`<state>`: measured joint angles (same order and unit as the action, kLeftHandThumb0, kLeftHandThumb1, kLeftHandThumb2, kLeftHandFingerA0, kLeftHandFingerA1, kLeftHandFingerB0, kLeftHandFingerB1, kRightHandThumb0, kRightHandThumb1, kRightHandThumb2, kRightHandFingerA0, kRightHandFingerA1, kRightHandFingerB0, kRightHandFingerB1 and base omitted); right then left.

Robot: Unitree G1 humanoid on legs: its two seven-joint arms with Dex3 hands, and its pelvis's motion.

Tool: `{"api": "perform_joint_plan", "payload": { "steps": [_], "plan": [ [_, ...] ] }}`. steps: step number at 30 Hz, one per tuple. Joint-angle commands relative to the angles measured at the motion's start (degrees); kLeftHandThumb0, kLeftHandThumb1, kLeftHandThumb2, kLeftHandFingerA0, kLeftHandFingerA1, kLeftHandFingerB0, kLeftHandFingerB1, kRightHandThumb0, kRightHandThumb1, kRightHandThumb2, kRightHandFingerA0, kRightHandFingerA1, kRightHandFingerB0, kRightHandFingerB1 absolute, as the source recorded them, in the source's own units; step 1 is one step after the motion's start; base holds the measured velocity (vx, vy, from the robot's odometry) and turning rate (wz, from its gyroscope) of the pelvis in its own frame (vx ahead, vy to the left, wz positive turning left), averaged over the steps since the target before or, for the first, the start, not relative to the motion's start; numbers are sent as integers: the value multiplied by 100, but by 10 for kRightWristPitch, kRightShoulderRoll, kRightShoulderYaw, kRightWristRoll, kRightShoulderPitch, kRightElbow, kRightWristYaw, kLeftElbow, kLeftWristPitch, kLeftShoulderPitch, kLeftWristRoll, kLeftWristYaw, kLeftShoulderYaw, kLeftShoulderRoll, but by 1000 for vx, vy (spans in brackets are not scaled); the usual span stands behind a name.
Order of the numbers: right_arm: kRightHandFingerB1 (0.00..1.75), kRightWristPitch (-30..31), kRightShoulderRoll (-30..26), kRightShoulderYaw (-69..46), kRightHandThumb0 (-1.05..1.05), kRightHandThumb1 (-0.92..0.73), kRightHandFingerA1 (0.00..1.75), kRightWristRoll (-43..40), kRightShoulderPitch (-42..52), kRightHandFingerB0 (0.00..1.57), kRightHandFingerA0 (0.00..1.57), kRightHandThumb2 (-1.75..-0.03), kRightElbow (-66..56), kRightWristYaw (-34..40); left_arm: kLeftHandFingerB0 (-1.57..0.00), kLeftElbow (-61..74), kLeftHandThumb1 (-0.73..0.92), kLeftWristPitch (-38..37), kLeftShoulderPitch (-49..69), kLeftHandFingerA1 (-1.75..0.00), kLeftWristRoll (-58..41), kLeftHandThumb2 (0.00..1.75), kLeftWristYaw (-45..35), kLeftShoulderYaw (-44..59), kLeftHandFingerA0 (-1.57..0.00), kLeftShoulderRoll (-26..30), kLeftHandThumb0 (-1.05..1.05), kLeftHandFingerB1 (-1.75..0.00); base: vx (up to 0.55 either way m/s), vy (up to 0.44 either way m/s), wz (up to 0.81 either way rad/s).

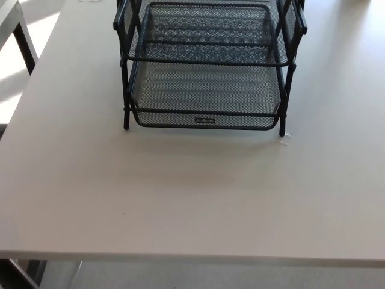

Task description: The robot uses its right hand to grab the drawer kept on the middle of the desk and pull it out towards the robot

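A pale desk [180, 198] fills the frame. At upper centre stands a black mesh drawer [207, 96] in its rack [126, 90], seemingly pushed in. Neither hand shows, so the reach looks unstarted; next, the right hand must catch the drawer's front rim.

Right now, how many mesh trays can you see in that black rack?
2. The lower tray sits just above the desk; the upper tray is stacked directly over it. The picture's top edge cuts the rack, so more may be hidden.
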<state>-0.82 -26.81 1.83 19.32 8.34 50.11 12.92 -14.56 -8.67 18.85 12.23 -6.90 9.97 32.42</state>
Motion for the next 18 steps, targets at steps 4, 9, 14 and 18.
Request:
{"api": "perform_joint_plan", "payload": {
  "steps": [4,9,14,18],
  "plan": [
    [54,-1,-114,-25,-84,-50,62,57,46,19,23,-90,-95,89,-79,142,58,-84,45,-82,12,58,-70,23,-80,110,-32,-54,0,0,0],
    [53,53,-163,-53,-84,-49,61,39,87,19,26,-90,-149,18,-79,147,58,-82,49,-81,7,57,-70,22,-78,115,-32,-54,0,0,0],
    [46,77,-196,-78,-87,-66,57,22,94,19,25,-61,-137,-14,-81,149,57,-84,48,-89,7,57,-72,23,-82,113,-31,-58,0,0,0],
    [44,104,-217,-110,-86,-64,56,1,99,22,26,-60,-159,-57,-79,147,58,-87,48,-85,9,58,-76,25,-79,113,-30,-57,0,0,0]
  ]
}}
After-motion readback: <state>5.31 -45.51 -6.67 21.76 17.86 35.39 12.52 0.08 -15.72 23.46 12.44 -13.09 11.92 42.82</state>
